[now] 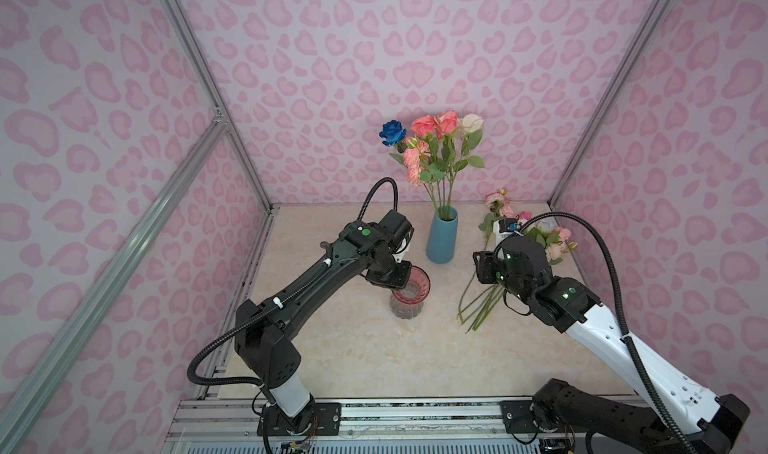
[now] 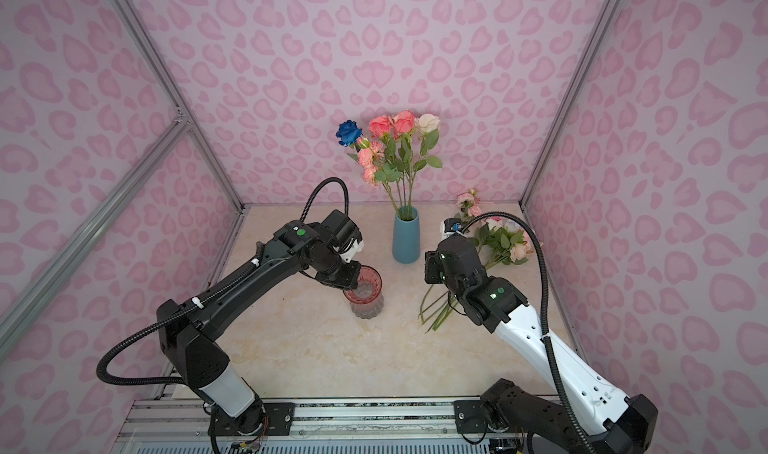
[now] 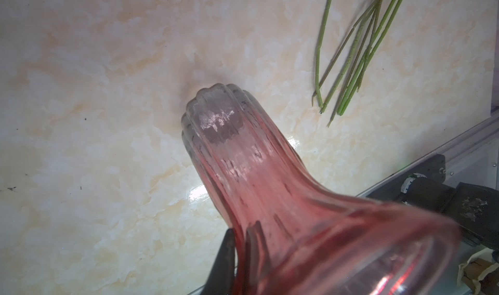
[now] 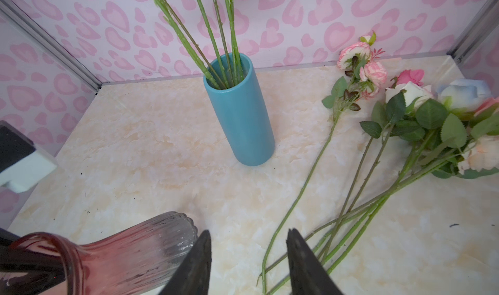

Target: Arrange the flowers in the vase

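So the flowers are split into two lots. One bunch (image 1: 440, 148) stands upright in a tall blue vase (image 1: 441, 236) toward the back of the table (image 1: 353, 356), around the middle of both top views. It has a deep blue rose (image 1: 392, 133) poking out on the left, coral-pink ones (image 1: 424, 125) in the middle and a cream one (image 1: 471, 122) on the right. Some smaller frilly pink blooms and plenty of green leaves sit lower down.

The other lot (image 4: 405, 118) lies flat on the table at the right of the top views. Its stems (image 1: 482, 312) fan toward the lower left and the heads point at the back right corner. I can make out pink, white, pale blue and peachy blooms there, partly hidden by the right arm.

Below and left of the blue vase leans a ribbed pink glass vase (image 1: 409, 296), clear at the base and rosy at the flared mouth. The left gripper (image 3: 243, 234) is pinching its rim, one finger outside the glass and one inside. The right gripper (image 4: 249, 231) hovers near the cut ends of the loose stems, fingers spread apart with bare table showing in the gap.

The table is a glossy cream marble look. The walls (image 1: 332, 57) all round are lilac with pink heart-ish blotches, and aluminium frame bars (image 1: 203, 69) run up the corners.
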You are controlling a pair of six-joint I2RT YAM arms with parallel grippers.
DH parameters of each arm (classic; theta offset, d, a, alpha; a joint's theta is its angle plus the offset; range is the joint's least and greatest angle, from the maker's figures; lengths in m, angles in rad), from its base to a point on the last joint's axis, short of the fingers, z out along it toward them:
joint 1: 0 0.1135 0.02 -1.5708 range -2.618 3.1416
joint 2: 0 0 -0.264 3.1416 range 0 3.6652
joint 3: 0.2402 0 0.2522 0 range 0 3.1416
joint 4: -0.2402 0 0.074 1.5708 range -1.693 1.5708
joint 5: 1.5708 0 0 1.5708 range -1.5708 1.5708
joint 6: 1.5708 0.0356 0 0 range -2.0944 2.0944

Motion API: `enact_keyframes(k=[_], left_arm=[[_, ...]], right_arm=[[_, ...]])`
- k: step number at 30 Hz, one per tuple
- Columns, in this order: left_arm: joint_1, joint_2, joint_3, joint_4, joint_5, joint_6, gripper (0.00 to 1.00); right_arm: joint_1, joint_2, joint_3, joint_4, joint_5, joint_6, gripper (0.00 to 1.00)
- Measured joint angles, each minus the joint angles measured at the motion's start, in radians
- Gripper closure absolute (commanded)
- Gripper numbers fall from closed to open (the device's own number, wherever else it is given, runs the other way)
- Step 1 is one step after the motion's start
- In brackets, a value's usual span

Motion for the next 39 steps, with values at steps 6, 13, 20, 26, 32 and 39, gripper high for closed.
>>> enact_keyframes(k=[6,13,20,26,32,39], left_arm=[[-0.023,0.034,0.029,-0.016,0.011,-0.005,0.97],[-0.026,0.077,0.059,-0.015,0.049,-0.003,0.97],[-0.027,0.118,0.094,-0.006,0.088,0.004,0.87],[-0.024,0.152,0.146,-0.019,0.041,0.02,0.73],[-0.008,0.157,0.196,-0.04,0.014,0.031,0.66],[-0.003,0.137,0.231,-0.041,-0.019,0.046,0.47]], right_arm=[[0.0,-0.006,-0.013,-0.006,0.008,-0.007,0.53],[-0.001,-0.018,-0.034,-0.009,0.017,-0.008,0.53],[-0.003,0.001,-0.03,-0.01,0.036,-0.012,0.52],[-0.013,0.014,-0.014,-0.014,0.04,-0.026,0.52],[-0.023,0.018,-0.01,-0.014,0.04,-0.034,0.51],[-0.045,0.02,-0.008,-0.015,0.04,-0.04,0.51]])
